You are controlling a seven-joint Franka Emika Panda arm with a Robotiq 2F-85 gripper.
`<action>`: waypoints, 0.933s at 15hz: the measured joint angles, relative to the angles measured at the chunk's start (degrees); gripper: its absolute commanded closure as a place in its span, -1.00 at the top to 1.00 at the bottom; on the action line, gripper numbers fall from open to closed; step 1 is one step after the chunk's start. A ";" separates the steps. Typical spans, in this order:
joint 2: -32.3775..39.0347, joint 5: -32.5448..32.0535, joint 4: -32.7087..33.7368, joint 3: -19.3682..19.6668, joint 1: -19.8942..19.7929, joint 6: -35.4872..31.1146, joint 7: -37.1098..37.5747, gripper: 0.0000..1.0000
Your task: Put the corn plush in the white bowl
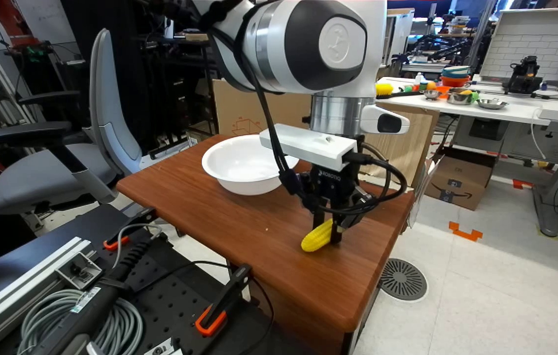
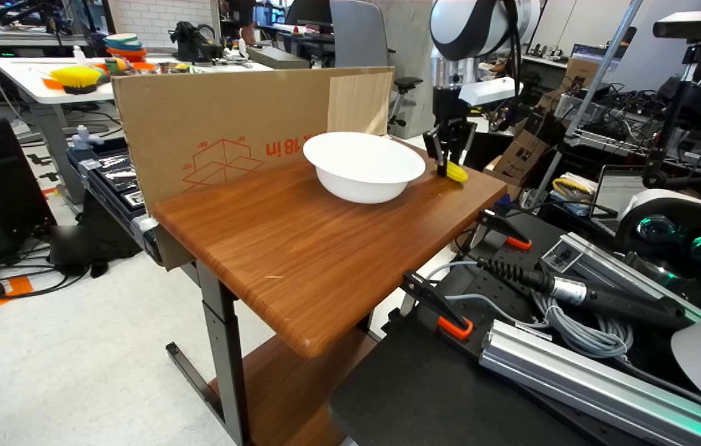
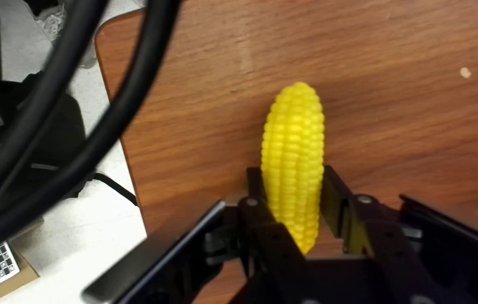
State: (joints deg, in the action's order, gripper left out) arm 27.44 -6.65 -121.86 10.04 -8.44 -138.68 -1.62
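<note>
The corn plush [image 3: 293,126] is a bright-yellow, cob-shaped piece between my fingers. It also shows low over the right part of the table in an exterior view [image 1: 317,237] and in an exterior view [image 2: 456,173]. My gripper [image 3: 291,173] points down, shut on the plush, with a finger pad against each side near its lower half. I cannot tell whether the plush still touches the table. The white bowl [image 1: 244,160] is wide and round and stands upright on the table, apart from my gripper; it also shows in an exterior view [image 2: 363,167]. It is out of the wrist view.
A brown wooden table [image 2: 301,248] carries the bowl. A cardboard sheet [image 2: 220,124] stands along one edge. Black clamps with orange tips [image 1: 225,305] hold on at the opposite edge, by a black pegboard bench [image 1: 170,305]. A grey chair [image 1: 106,108] stands beyond the table.
</note>
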 measured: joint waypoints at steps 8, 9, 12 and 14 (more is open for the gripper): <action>-4.86 0.83 -0.84 -0.51 -0.09 -1.29 1.32 -0.85; -7.41 1.32 -1.69 -1.12 -0.01 -1.69 1.21 -0.85; -15.36 1.72 -4.39 -3.92 1.34 -2.06 1.05 -0.85; -19.02 1.93 -5.95 -5.96 3.34 -2.09 1.34 -0.85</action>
State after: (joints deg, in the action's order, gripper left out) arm 8.42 -4.71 -127.80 4.08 -5.10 -140.77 -0.28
